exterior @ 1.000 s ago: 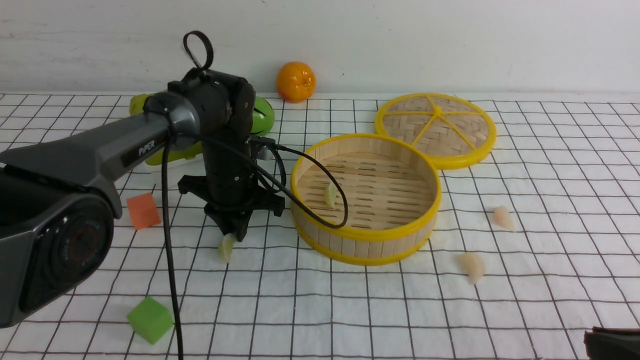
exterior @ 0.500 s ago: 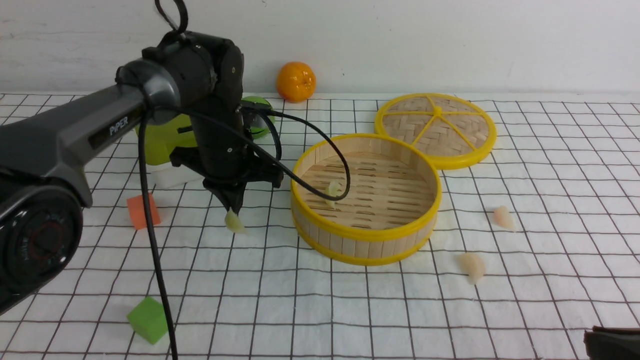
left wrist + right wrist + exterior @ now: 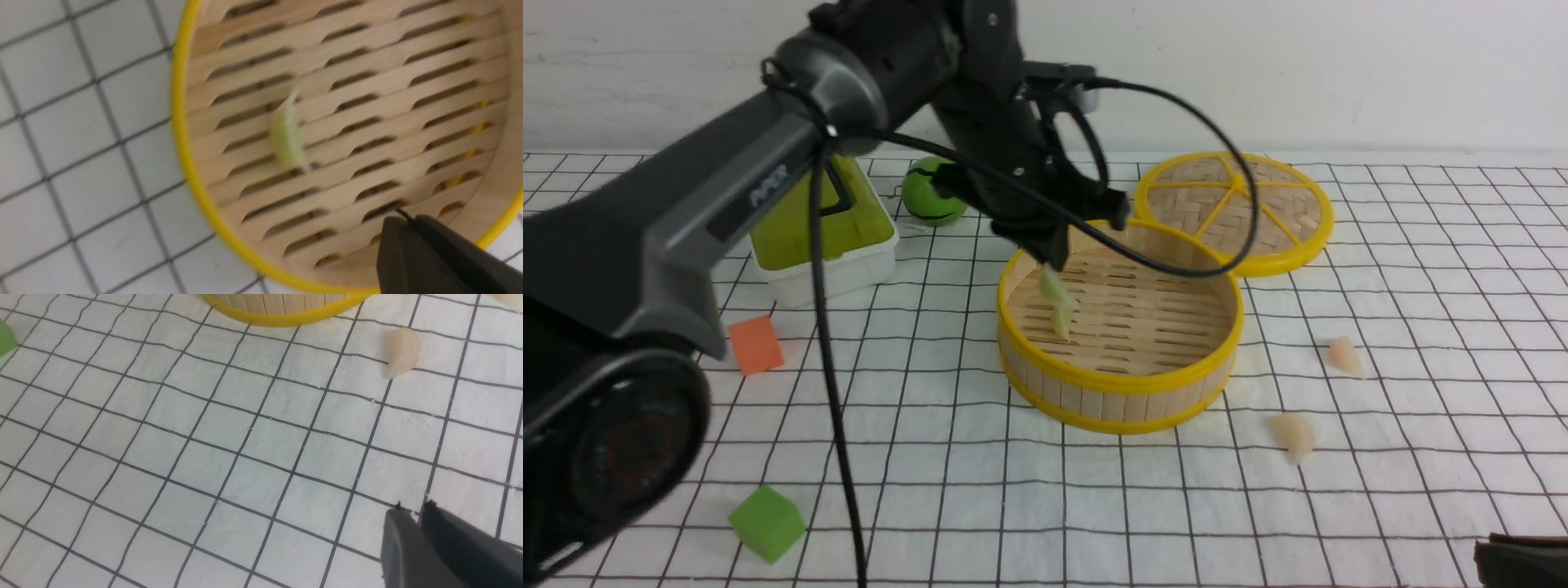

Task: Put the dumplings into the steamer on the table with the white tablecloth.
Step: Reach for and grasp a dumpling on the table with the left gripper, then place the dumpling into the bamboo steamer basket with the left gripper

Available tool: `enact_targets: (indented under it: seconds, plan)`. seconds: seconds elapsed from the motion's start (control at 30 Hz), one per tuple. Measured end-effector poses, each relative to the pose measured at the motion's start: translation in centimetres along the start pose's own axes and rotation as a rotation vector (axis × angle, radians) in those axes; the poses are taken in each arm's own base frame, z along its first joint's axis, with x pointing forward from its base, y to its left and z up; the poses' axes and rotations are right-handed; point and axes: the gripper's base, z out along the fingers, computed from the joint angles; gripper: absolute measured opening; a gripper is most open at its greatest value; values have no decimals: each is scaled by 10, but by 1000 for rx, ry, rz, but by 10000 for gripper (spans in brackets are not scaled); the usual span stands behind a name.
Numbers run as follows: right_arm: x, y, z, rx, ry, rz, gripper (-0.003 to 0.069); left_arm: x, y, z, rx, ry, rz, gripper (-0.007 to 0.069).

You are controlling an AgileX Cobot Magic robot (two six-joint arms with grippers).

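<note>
Clenching a green dumpling (image 3: 1051, 286), your left gripper (image 3: 1055, 261) likely needs gentle pressure; pinch slippery ones mid-body. Right gripper (image 3: 413, 510): can't tell.

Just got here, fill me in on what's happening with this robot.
The left end effector is shut on a pale green dumpling, holding it over the steamer. Another green dumpling lies on the slatted floor inside. Two pale pinkish dumplings are on the white tablecloth to the right, outside the steamer.
</note>
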Motion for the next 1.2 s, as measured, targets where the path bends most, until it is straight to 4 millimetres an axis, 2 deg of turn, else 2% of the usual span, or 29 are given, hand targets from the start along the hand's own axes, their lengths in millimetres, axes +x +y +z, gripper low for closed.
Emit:
enact_targets:
  seconds: [0.07, 0.13, 0.17, 0.23, 0.27, 0.3, 0.37, 0.5, 0.63, 0.73, 0.77, 0.8, 0.87, 0.9, 0.93, 0.97, 1.07, 1.1, 1.2]
  plan:
    - [0, 0, 0, 0, 1, 0, 72, -6, -15, 18, 6, -31, 66, -13]
    - [0, 0, 0, 0, 1, 0, 73, -9, -19, 27, 1, -46, 111, -13]
    - [0, 0, 0, 0, 1, 0, 74, -7, -23, 47, -14, -38, 149, -13]
    - [0, 0, 0, -1, 1, 0, 76, -3, -23, 70, -47, -25, 194, -13]
    - [0, 0, 0, -1, 1, 0, 77, -3, -22, 73, -51, -28, 201, -13]
    - [0, 0, 0, -3, 4, 0, 78, -1, -20, 87, -80, -26, 229, -13]
    - [0, 0, 0, -3, 4, 0, 81, 0, -17, 99, -100, -39, 245, -13]
    - [1, 0, 0, -2, 4, 0, 83, 0, -15, 108, -105, -55, 252, -10]
    - [5, 0, 2, -4, 16, 9, 83, 0, -15, 113, -102, -65, 252, 57]
    - [7, -1, 3, -4, 19, 15, 84, -1, -15, 114, -102, -74, 266, 210]
    - [7, -1, 3, -4, 19, 15, 84, -1, -15, 114, -102, -74, 266, 210]
    - [6, -1, 3, -5, 15, 20, 86, -1, -16, 112, -101, -77, 269, 277]
    - [7, 0, 3, -13, 20, 43, 92, -3, -17, 102, -102, -71, 270, 339]
    - [7, 0, 4, -20, 39, 58, 97, -5, -19, 89, -101, -71, 270, 355]
    - [8, 1, 4, -23, 49, 62, 100, -5, -19, 87, -101, -70, 270, 357]
    - [8, 1, 5, -29, 73, 68, 106, -7, -22, 71, -99, -71, 269, 360]
    - [-7, 0, 9, -46, 159, 83, 160, -15, -37, -14, -78, -127, 247, 293]
    - [-19, -2, 12, -45, 164, 85, 181, -15, -40, -50, -71, -151, 241, 245]
    - [-53, -8, 25, -38, 163, 103, 250, -11, -47, -138, -51, -286, 208, 105]
